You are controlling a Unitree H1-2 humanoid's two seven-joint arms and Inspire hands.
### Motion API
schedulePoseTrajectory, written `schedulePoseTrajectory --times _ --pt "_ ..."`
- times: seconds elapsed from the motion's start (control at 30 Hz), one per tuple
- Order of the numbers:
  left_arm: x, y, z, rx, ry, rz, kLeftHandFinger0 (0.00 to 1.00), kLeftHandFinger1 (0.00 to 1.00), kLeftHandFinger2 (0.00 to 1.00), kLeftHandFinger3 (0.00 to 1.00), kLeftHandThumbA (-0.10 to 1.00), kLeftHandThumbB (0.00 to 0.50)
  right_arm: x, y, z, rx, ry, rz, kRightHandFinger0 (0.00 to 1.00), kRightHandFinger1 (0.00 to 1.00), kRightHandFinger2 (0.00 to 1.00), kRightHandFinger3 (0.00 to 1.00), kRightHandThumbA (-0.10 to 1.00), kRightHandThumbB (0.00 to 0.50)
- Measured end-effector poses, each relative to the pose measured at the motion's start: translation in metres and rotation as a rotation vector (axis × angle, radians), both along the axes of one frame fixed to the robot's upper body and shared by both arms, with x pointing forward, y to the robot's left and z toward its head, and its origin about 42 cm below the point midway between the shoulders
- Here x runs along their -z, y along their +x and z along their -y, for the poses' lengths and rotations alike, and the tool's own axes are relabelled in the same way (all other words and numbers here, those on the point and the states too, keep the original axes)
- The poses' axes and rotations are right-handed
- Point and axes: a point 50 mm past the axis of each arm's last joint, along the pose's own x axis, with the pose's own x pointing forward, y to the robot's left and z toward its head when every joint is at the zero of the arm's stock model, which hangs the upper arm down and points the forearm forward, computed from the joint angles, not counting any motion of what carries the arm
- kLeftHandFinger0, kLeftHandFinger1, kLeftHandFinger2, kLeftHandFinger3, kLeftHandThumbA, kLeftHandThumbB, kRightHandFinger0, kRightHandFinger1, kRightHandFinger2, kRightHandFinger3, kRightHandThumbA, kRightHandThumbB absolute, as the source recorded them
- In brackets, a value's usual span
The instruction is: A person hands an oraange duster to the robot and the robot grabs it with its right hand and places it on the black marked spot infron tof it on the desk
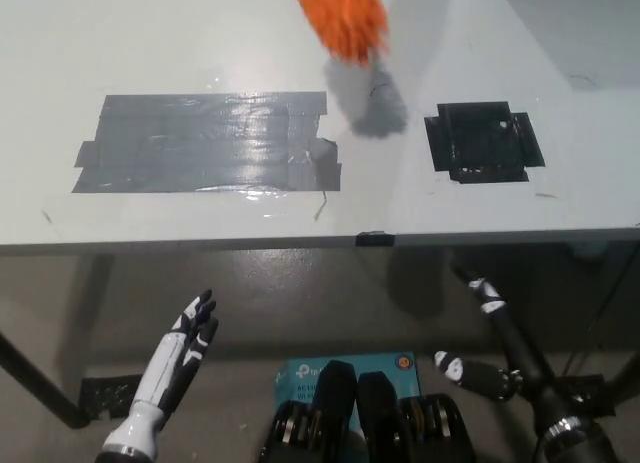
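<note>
Below desk edge, right robot hand (490, 348) spread.

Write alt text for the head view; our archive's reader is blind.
An orange duster hangs over a white desk, above and left of the black marked spot. Both robot hands are open below the desk edge: white left hand, black right hand.

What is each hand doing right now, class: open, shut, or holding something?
Left hand: open, holding nothing, low below the desk edge.
Right hand: open, holding nothing; the duster is not yet in it.
</note>
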Motion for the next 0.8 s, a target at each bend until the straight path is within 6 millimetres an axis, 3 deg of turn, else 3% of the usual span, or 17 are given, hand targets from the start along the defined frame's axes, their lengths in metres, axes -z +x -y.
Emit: schedulePoseTrajectory --times 0.13,0.27,0.37,0.47,0.6,0.8 --pt "0.001 -0.001 0.000 0.003 0.004 0.003 1.00 1.00 1.00 1.00 1.00 0.131 -0.043 -0.002 0.011 0.058 0.027 0.157 1.00 1.00 1.00 1.00 0.86 0.245" --pt "0.000 -0.001 0.000 0.006 0.005 0.009 1.00 1.00 1.00 1.00 0.98 0.111 -0.100 0.001 0.022 0.106 0.034 0.323 1.00 1.00 1.00 1.00 0.93 0.294" --pt "0.000 -0.001 0.000 0.007 0.005 0.010 1.00 1.00 1.00 1.00 0.97 0.114 -0.148 0.013 0.024 0.114 0.026 0.440 1.00 1.00 1.00 1.00 0.94 0.277" --pt "-0.001 0.000 0.001 0.007 0.005 0.011 1.00 1.00 1.00 1.00 0.97 0.115 -0.185 0.033 0.019 0.097 0.004 0.496 1.00 1.00 1.00 1.00 0.95 0.297" --pt "-0.001 0.000 0.001 0.008 0.005 0.012 1.00 1.00 1.00 1.00 0.98 0.111 -0.218 0.066 0.009 0.068 -0.023 0.486 1.00 1.00 1.00 1.00 0.97 0.327" --pt "-0.002 0.001 0.001 0.008 0.005 0.014 1.00 1.00 1.00 1.00 0.97 0.105 -0.233 0.140 -0.012 0.040 -0.097 0.308 1.00 1.00 1.00 1.00 0.94 0.371"
